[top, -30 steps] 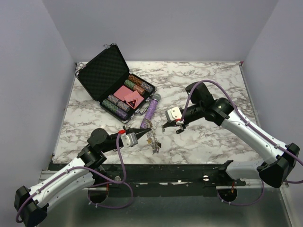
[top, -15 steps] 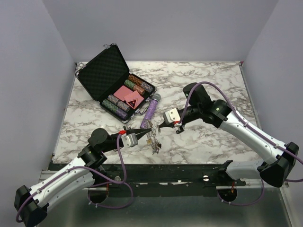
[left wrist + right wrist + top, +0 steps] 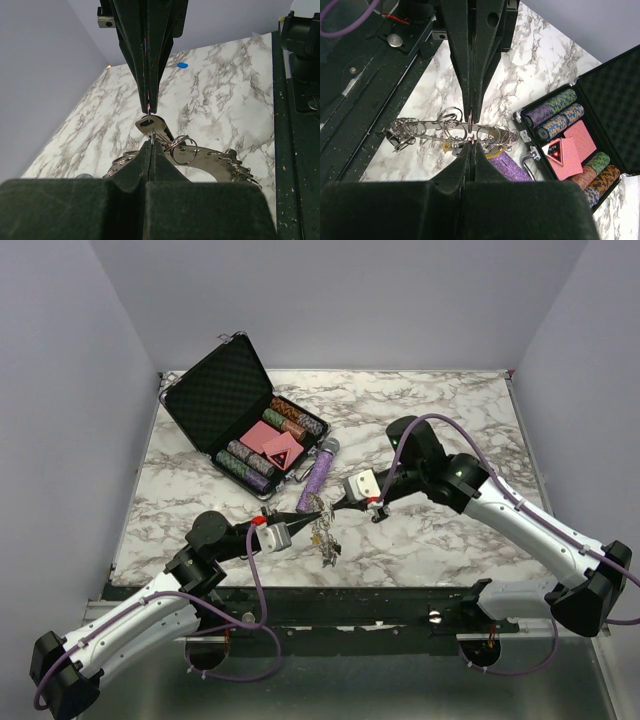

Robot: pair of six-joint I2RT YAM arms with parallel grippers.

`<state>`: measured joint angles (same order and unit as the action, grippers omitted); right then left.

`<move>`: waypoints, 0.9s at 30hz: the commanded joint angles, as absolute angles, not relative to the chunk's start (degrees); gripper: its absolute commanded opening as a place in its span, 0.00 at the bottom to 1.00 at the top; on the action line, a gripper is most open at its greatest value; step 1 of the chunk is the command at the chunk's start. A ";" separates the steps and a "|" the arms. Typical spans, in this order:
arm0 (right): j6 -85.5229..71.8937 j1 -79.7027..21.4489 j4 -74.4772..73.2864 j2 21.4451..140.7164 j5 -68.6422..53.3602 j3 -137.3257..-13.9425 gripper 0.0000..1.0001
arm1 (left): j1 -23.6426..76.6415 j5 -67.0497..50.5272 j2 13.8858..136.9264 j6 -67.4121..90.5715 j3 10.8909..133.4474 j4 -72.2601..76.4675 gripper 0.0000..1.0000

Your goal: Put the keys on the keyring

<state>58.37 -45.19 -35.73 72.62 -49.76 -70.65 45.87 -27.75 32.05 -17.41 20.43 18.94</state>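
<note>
Keyring (image 3: 323,534), silver metal ring strung with many small silver keys, hangs from left tool (image 3: 151,144), jaws together on a wire loop of it, over white marble worktop (image 3: 450,530); can't tell if its bottom touches. Right tool (image 3: 149,108) jaws together too, nose to nose with left tool, tips touching head of flat silver key (image 3: 146,122) between them; can't tell if it pinches that key. Step looks like threading this key onto the keyring; next move needs fine lining-up of key hole with ring wire. Purple glittery tube (image 3: 317,472) and open black case of poker chips (image 3: 215,395) lie beyond, apart
</note>
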 commanded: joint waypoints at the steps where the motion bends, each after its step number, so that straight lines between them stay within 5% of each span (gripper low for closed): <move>1: 57.13 -46.05 -33.93 71.19 -50.10 -69.52 0.00 | 45.62 -29.44 31.73 -17.58 20.48 22.85 0.00; 27: 56.60 -47.37 -32.87 71.28 -48.69 -68.73 0.00 | 45.70 -28.92 31.73 -17.14 20.48 23.12 0.00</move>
